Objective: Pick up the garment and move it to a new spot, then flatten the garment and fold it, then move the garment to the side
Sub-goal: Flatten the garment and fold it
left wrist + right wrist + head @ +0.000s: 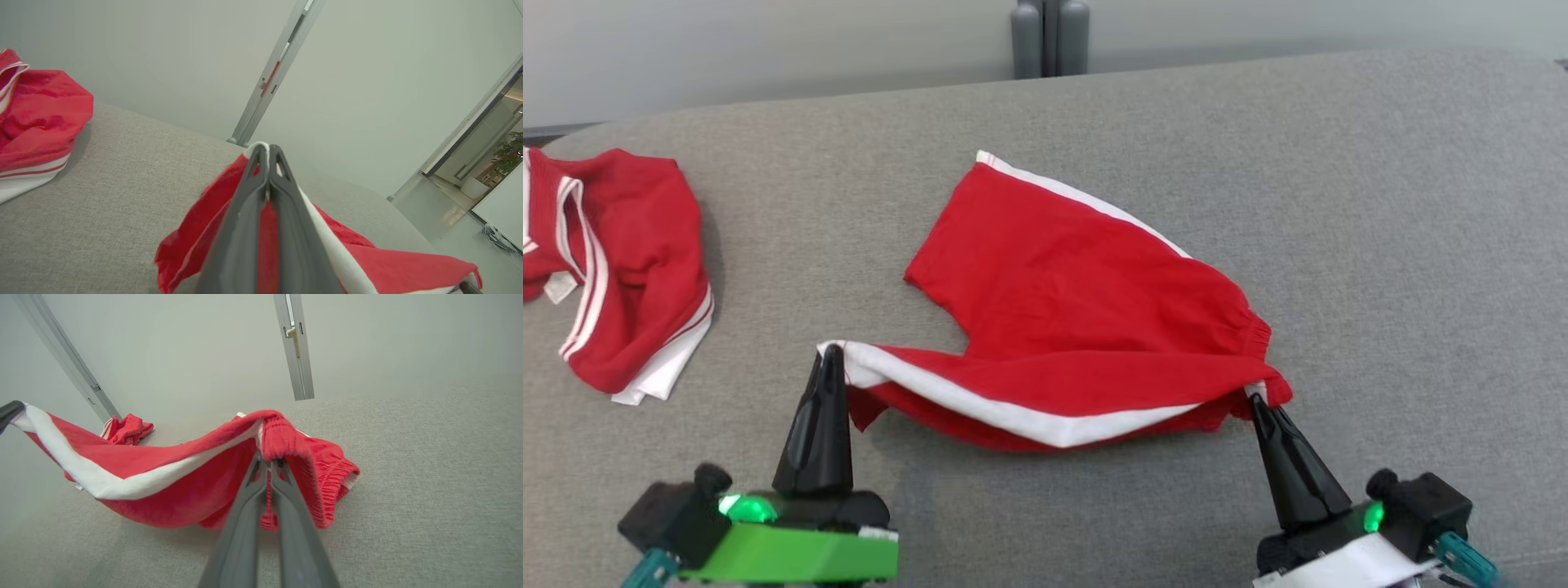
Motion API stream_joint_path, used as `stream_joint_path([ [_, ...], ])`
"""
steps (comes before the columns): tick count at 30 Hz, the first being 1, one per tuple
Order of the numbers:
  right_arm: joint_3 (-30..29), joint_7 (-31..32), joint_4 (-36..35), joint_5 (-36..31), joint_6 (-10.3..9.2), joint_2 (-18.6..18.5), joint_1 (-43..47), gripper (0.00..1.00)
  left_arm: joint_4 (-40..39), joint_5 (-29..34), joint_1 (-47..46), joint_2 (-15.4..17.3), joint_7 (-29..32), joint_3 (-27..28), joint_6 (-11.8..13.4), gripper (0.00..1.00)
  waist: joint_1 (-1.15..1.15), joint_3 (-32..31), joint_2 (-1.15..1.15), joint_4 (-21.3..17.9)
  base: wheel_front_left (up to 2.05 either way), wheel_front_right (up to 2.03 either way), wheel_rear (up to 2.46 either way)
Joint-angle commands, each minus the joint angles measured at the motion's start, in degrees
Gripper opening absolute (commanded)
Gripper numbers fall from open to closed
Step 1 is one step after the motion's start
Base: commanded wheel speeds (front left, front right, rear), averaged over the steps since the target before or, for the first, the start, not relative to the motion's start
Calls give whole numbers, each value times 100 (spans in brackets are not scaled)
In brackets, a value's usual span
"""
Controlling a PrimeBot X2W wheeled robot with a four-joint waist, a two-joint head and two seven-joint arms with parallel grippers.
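Probably midway in folding: red shorts (1062,286) gripped at the hem by the left gripper (831,353) and at the waistband by the right gripper (1254,401), near edge raised above the grey fabric surface (1380,204), move aside not yet done.

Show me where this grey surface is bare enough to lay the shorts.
Widest: the grey surface right of the red shorts. Also bare: the far strip behind them, and a narrower gap toward the bunched red garment. Crowded: the left end, and the near side where left gripper and right gripper pinch the shorts.
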Motion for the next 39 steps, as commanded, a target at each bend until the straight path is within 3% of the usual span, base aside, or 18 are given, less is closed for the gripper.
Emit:
stream_joint_path([
  [1, 13, -25, 113, 38, -8, 19, -153, 0, 154, -34, -222, 38, 1, 32, -34, 0, 0, 167, 0, -136, 0, 0, 0],
  [11, -230, -25, 943, 160, -8, 275, -988, 0, 1975, 312, -2348, 94, -20, -187, -247, 0, 0, 673, 0, -297, 0, 0, 0],
  [23, -107, -25, 1489, 383, -8, 326, -1893, 0, 4698, 626, -4870, -89, -183, -496, -166, 0, 0, 1460, 0, -677, 0, 0, 0],
  [39, -60, -26, 1795, 672, -8, 327, -2489, 0, 6645, 877, -6254, -34, -362, -532, -27, 0, 0, 1800, 0, -1049, 0, 0, 0],
])
